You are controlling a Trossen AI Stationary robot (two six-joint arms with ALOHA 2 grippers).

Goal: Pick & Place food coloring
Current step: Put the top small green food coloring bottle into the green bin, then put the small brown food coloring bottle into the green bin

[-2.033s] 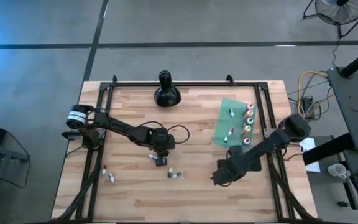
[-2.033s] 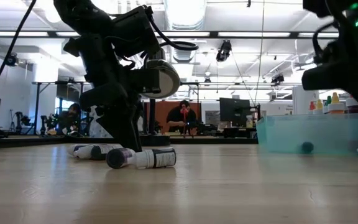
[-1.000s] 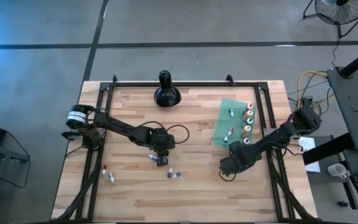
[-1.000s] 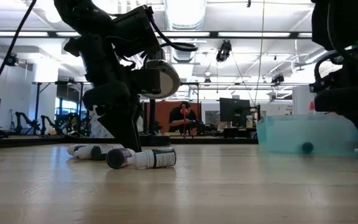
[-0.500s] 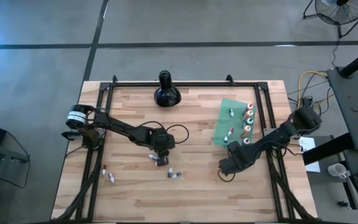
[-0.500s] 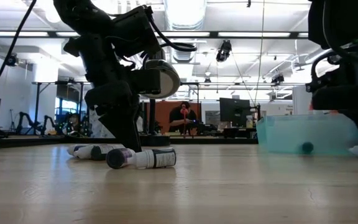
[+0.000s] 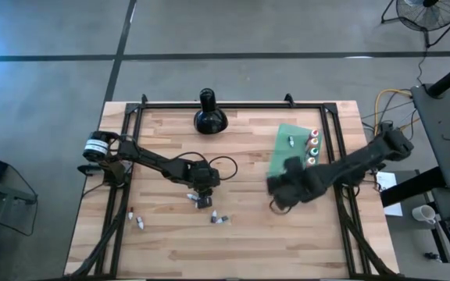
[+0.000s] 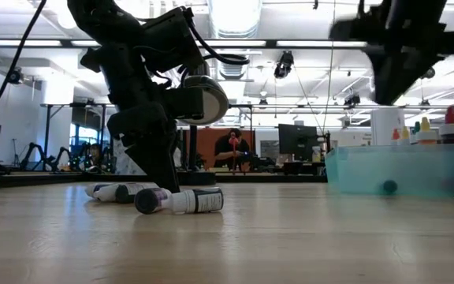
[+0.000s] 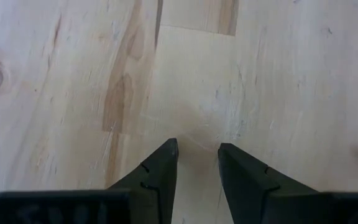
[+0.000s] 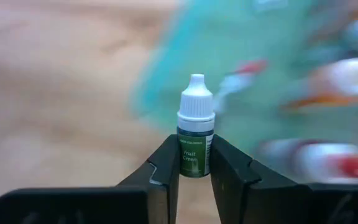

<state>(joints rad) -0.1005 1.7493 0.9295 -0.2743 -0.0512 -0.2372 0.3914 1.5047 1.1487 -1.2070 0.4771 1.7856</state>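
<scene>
The food coloring is small bottles. Several stand in the teal tray (image 7: pixel 287 152), seen in the low view as caps above the tray wall (image 8: pixel 392 170). Loose white-and-dark vials lie on their sides on the wood (image 7: pixel 219 219), (image 7: pixel 137 221), (image 8: pixel 181 201). My right gripper (image 7: pixel 281 190) hovers by the tray's near left corner, shut on a white-capped vial (image 10: pixel 196 118). My left gripper (image 9: pixel 197 152) stands open, pointing down at bare wood beside the middle vials (image 7: pixel 201 201), with nothing between its fingers. My right gripper pinches the vial's dark labelled body (image 10: pixel 195 163) between its two fingers. The vial lies along the fingers, and its white cap (image 10: pixel 196 99) sticks out past their free ends. It is lifted clear of the table.
A black bulbous long-necked object (image 7: pixel 208 115) stands at the far edge, middle. A black frame runs around the tabletop (image 7: pixel 233 105). Bare wood lies along the near edge and between the two arms.
My right gripper has risen off the table and gone toward the far edge, up to the tray's near left corner, turning as it went. The vial that lay on the wood by the tray has left the table with it. My left arm has kept still.
</scene>
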